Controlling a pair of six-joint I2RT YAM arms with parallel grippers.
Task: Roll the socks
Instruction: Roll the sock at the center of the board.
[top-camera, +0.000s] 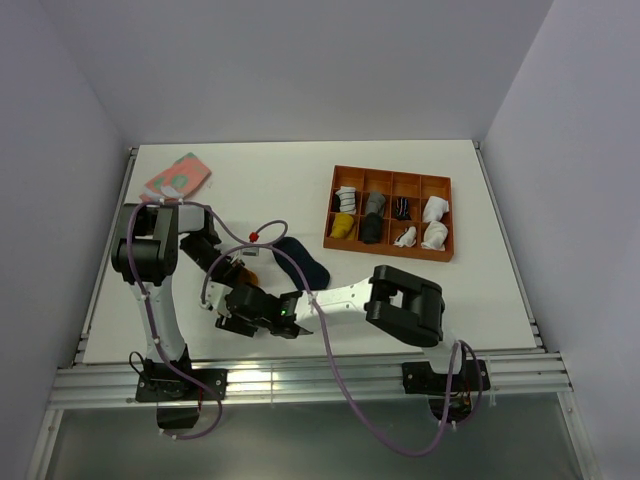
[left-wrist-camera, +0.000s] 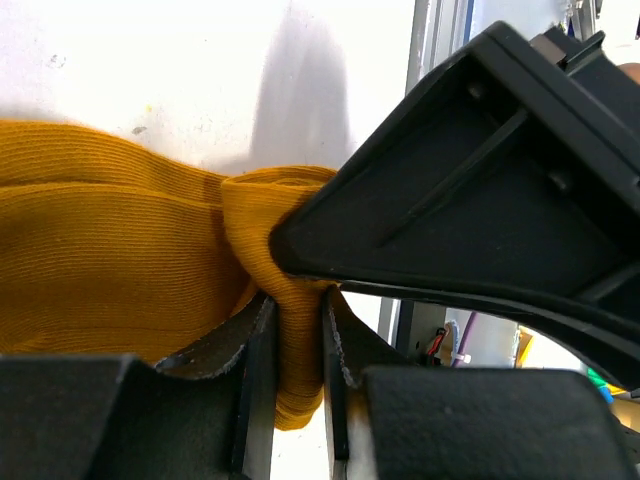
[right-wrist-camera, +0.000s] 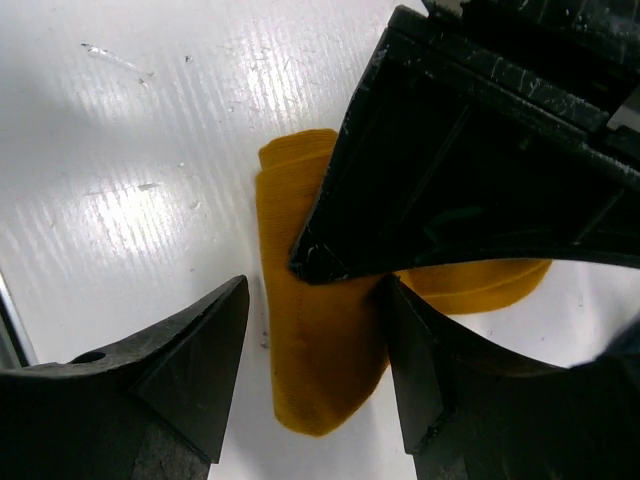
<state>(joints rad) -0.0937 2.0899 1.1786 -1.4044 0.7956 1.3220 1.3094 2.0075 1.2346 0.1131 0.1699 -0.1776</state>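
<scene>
**Mustard sock pinched at a fold; roll not yet formed**

We find the left gripper (left-wrist-camera: 297, 335) with its fingers clamped on a bunched fold of the mustard sock (left-wrist-camera: 110, 250). The right gripper (right-wrist-camera: 314, 330) has its fingers apart, straddling the same sock without pressing it. Both work at about 8 o'clock from the centre of the table (top-camera: 300, 170), towards its near edge. The navy sock (top-camera: 302, 262) lies just beside them at 2 o'clock, with neither gripper on it.

In our judgement the step in hand is starting the roll. To do it well, the left pinch should hold firm while the right fingers close squarely across the free end. The end should then turn over tightly, so the layers stack evenly.

In the left wrist view the mustard sock's body runs toward 9 o'clock from the pinch. In the right wrist view its free end points to 6 o'clock, with the long axis running 12 to 6. We cannot tell which end is the cuff. The navy sock's long axis runs 10 to 4 o'clock in the top view.
</scene>
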